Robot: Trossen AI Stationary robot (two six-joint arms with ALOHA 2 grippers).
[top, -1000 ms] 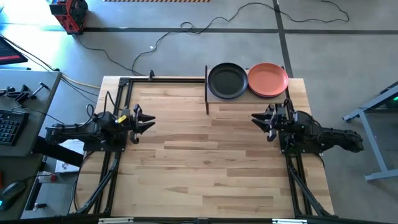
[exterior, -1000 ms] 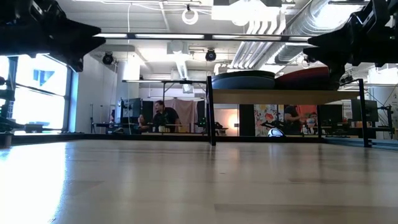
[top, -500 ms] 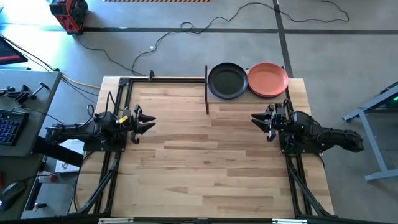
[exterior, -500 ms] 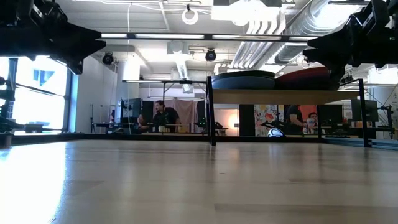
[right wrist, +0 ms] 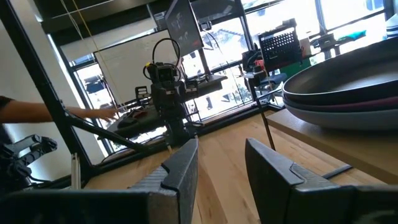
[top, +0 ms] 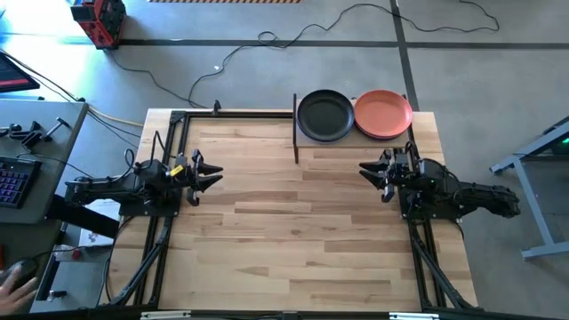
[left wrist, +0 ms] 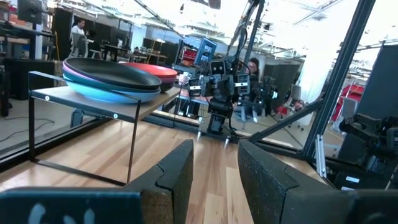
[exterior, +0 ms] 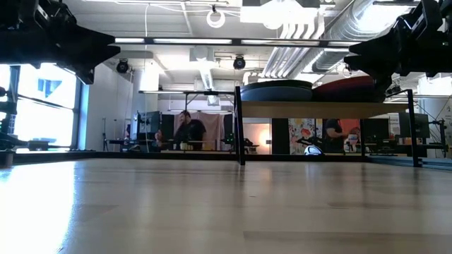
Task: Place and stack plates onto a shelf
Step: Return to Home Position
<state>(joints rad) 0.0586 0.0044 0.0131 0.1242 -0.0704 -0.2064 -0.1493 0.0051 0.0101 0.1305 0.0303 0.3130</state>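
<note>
The worktop (top: 293, 236) under me is pale wood in plank stripes, bare across the whole stretch between my two tools. Around it lies a grey floor (top: 498, 80) with loose cables (top: 267, 40). Out beyond my left arm a desk carries a keyboard (top: 11, 182), and a person's hand (top: 12, 283) shows at the desk's near end. Seen level across the worktop, the room opens out: bright windows (exterior: 42, 106) on one side, ducts (exterior: 318, 49) overhead, people (exterior: 189, 130) seated far back.

My left tool (top: 209, 175) hangs above the worktop's left side, fingers parted, holding nothing. My right tool (top: 372, 174) faces it from the right side, likewise released and empty.

The shelf (exterior: 311, 109) stands at the worktop's far edge, near my right tool and just past it, well apart from my left tool. It is a light board on thin dark posts. The plates sit on it in two stacks, side by side. The stack on the side of my left tool is topped by a dark plate (top: 325, 116). From my left wrist I see a purple plate (left wrist: 79, 76) under it and a blue plate (left wrist: 109, 93) lower down. The stack closer to my right tool is topped by an orange plate (top: 383, 114). What lies under that one I cannot tell.
</note>
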